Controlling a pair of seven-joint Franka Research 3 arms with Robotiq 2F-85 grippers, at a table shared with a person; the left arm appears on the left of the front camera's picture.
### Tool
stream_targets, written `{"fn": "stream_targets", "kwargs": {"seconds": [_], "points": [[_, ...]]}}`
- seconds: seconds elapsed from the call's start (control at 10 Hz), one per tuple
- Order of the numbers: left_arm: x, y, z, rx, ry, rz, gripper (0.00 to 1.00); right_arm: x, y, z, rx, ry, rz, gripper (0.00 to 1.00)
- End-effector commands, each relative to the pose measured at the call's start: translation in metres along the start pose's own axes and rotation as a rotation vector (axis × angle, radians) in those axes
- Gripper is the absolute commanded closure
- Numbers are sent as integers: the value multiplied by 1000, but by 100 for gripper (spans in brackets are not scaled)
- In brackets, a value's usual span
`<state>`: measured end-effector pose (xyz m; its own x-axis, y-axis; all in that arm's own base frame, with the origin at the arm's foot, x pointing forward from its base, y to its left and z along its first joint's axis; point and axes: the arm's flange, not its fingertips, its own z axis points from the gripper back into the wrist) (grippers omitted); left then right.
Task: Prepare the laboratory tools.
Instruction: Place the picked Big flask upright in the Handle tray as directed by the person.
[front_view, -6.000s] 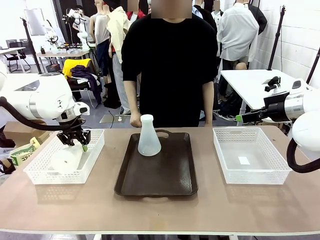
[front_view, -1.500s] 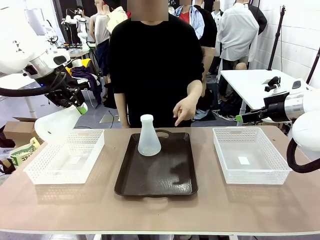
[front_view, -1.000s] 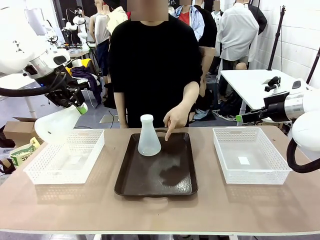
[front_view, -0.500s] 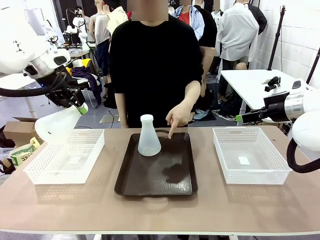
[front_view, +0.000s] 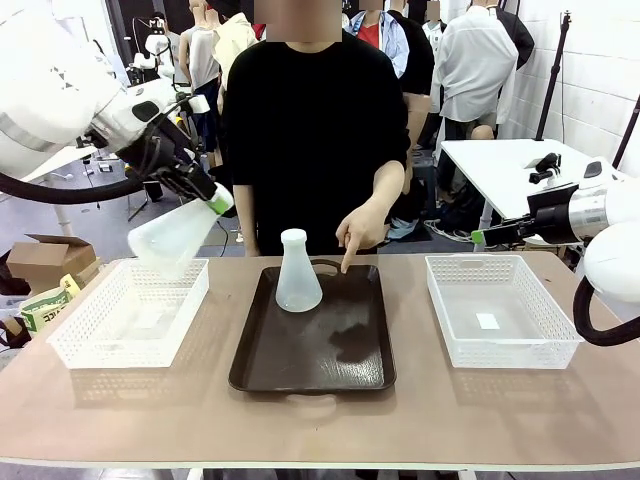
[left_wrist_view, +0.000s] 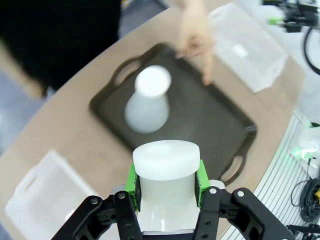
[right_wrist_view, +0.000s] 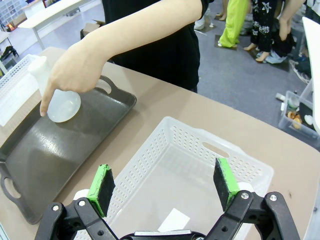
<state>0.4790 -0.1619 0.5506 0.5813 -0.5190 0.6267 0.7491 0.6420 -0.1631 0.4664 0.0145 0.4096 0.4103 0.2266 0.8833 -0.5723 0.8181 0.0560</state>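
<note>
A frosted white flask (front_view: 175, 238) hangs tilted in the air above the left basket's far edge, my left gripper (front_view: 215, 200) shut on its neck. In the left wrist view the green pads clamp that neck (left_wrist_view: 166, 165). A second flask (front_view: 297, 272) stands upright at the far end of the dark brown tray (front_view: 310, 345), also seen from above (left_wrist_view: 147, 102). The person's hand (front_view: 355, 235) points a finger down at the tray beside it. My right gripper (right_wrist_view: 162, 187) stands open above the right basket (right_wrist_view: 200, 165), holding nothing.
A white mesh basket (front_view: 130, 310) sits at the table's left and another (front_view: 500, 310) at the right, a small white label on its floor. The person in black stands at the far edge. The near strip of table is bare.
My left arm has swung right and up with the flask, toward the tray. The person's hand keeps pointing at the tray. The right arm has not moved.
</note>
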Motion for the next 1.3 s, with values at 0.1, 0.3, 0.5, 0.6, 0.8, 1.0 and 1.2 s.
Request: {"fn": "stream_targets", "kwargs": {"seconds": [0.1,0.3,0.5,0.6,0.8,1.0,1.2], "points": [[-14,4,-23,-205,-207,-162,100,1,1,1,4,3,-6,0],[-17,-8,-42,-316,-350,-360,100,1,1,1,4,3,-6,0],[-18,-21,-47,-516,-496,-457,100,1,1,1,4,3,-6,0],[-19,-23,-45,-556,-555,-450,100,1,1,1,4,3,-6,0],[-12,-9,-24,-445,-527,-348,100,1,1,1,4,3,-6,0],[-9,-34,-41,-522,-566,-471,100,1,1,1,4,3,-6,0],[-24,-15,-47,-546,-558,-423,100,1,1,1,4,3,-6,0]]}}
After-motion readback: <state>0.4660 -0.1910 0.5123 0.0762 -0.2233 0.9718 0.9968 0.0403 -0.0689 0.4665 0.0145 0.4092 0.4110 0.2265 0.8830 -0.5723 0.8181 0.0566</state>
